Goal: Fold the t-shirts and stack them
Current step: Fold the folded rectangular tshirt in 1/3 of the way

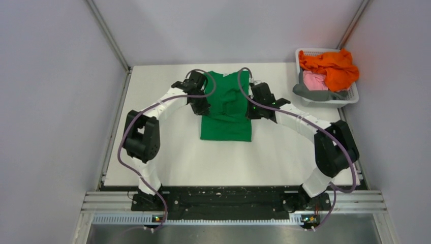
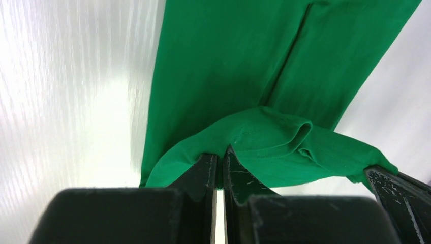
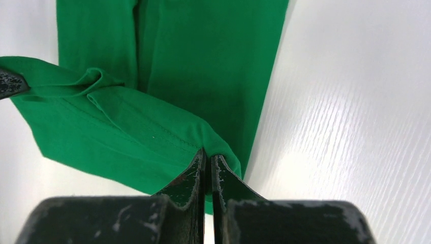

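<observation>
The bright green t-shirt (image 1: 226, 119) lies on the white table as a broad rectangle, its far part lifted and rumpled between the arms. My left gripper (image 1: 199, 105) is shut on the shirt's left edge; in the left wrist view the closed gripper (image 2: 219, 152) pinches a fold of green cloth (image 2: 264, 142). My right gripper (image 1: 252, 109) is shut on the right edge; in the right wrist view the closed gripper (image 3: 208, 154) pinches green cloth (image 3: 152, 132). The orange t-shirt (image 1: 330, 66), pink t-shirt (image 1: 315, 81) and grey t-shirt (image 1: 317, 93) lie in the basket.
A white lattice basket (image 1: 352, 93) stands at the table's far right corner. Grey walls enclose the table (image 1: 152, 162) on left, back and right. The arm bases sit on a black rail at the near edge.
</observation>
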Tool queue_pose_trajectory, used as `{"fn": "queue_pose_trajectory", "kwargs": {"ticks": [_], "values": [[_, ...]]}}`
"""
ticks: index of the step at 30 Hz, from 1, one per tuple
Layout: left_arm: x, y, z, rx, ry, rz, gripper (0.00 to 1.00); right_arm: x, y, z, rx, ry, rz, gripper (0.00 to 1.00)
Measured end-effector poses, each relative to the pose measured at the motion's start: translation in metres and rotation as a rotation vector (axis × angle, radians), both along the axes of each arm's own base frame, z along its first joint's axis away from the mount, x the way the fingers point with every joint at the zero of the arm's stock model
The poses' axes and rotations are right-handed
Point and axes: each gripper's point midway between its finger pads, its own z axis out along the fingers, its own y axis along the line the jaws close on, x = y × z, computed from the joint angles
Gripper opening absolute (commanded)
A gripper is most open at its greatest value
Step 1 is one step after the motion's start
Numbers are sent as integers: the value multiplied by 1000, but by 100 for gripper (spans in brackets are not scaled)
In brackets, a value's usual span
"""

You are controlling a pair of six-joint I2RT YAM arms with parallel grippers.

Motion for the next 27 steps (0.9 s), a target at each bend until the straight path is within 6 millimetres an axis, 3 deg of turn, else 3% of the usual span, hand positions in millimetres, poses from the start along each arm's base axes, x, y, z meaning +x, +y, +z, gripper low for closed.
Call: {"fn": "queue_pose_trajectory", "kwargs": {"ticks": [10, 13, 15, 19, 21, 23, 27], "values": [[42, 4, -12, 56, -21, 14, 0, 40, 0, -13, -18, -4, 5, 0], [52, 7, -20, 62, -11, 23, 8, 48, -1, -16, 3, -8, 1, 1], [56, 9, -24, 67, -3, 26, 17, 54, 0, -20, 21, -4, 1, 7], [64, 12, -26, 69, 2, 21, 51, 69, 4, -30, 49, 17, 4, 24], [73, 14, -23, 56, -4, 24, 70, 80, 6, -31, 58, 13, 2, 43], [88, 17, -15, 34, -27, 31, 98, 91, 9, -26, 75, -2, 0, 59], [114, 26, 10, -1, -100, 54, 99, 117, 12, 0, 120, -70, -11, 81]]}}
